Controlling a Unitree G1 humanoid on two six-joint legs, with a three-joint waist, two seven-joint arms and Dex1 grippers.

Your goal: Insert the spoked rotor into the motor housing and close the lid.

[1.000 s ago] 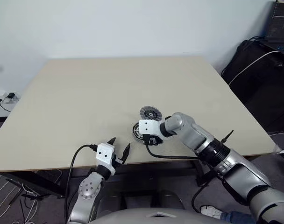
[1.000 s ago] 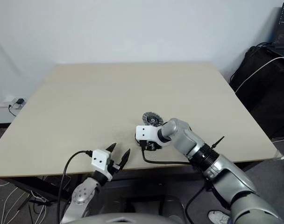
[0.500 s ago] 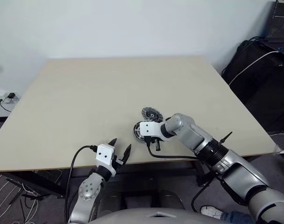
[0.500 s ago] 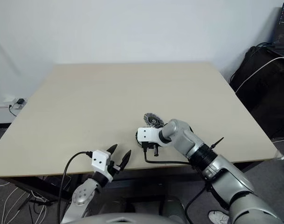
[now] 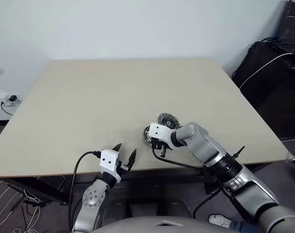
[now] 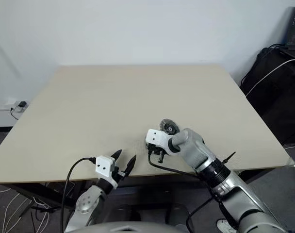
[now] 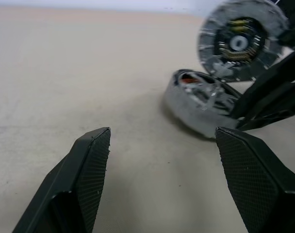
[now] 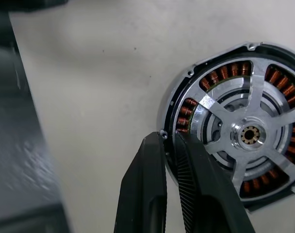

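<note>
The motor housing [image 8: 213,77] lies near the table's front edge, its copper windings showing. The spoked rotor [image 8: 249,133] sits inside it. My right gripper [image 8: 168,136] points steeply down and is shut on the housing's rim at the near side. In the left wrist view the housing [image 7: 196,114] looks tipped, low where the black fingers hold it. The lid [image 5: 167,120] rests just behind it, apparently tilted, its segmented rim and dark centre facing my way. My left gripper [image 5: 123,156] hovers open at the table's front edge, to the left of the housing, with nothing in it.
The pale table [image 5: 89,97] stretches wide behind and to the left. Its front edge runs just under both grippers. A black bag [image 5: 269,63] with a white cable sits off the table's right side. A wall socket [image 5: 4,101] shows at far left.
My right gripper went from part open to shut, rolled at the wrist and shifted a little right. The housing and the lid slid right with it. The left gripper kept still.
</note>
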